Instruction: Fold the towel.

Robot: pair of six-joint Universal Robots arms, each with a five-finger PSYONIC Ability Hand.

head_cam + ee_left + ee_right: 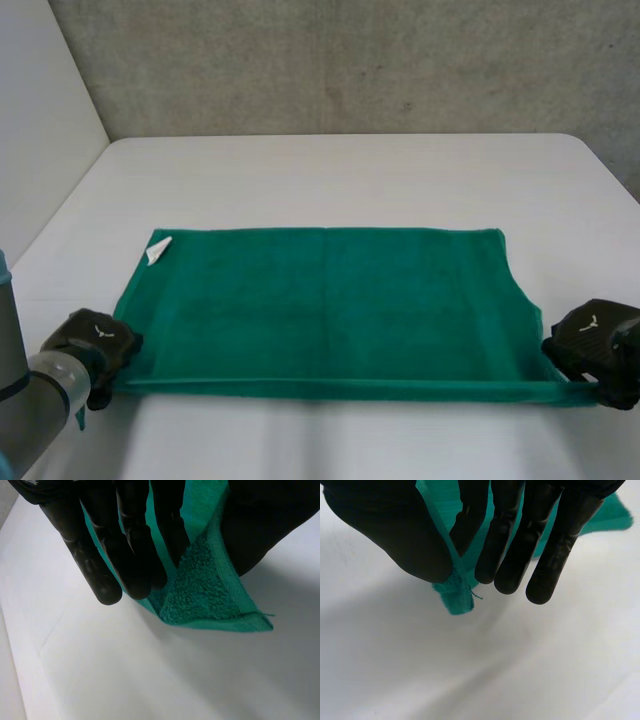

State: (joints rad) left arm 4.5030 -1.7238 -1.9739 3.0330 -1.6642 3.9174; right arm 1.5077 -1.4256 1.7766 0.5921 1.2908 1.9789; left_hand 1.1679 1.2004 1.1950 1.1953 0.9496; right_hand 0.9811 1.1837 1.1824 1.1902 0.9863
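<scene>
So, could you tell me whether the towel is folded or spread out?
Spread: the towel lies flat on the table, nothing doubled over; left hand and right hand pinch its near corners.

Room over tabletop (340,170) beyond towel (320,300) far edge & sides; back wall (350,60), left wall (40,120) bound it.

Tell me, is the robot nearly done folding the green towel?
Not yet. The towel lies spread flat on the table, with no fold made. The left hand and right hand each pinch a near corner, lifted a little. All the folding is left: likely carrying that edge over to the far one.
</scene>
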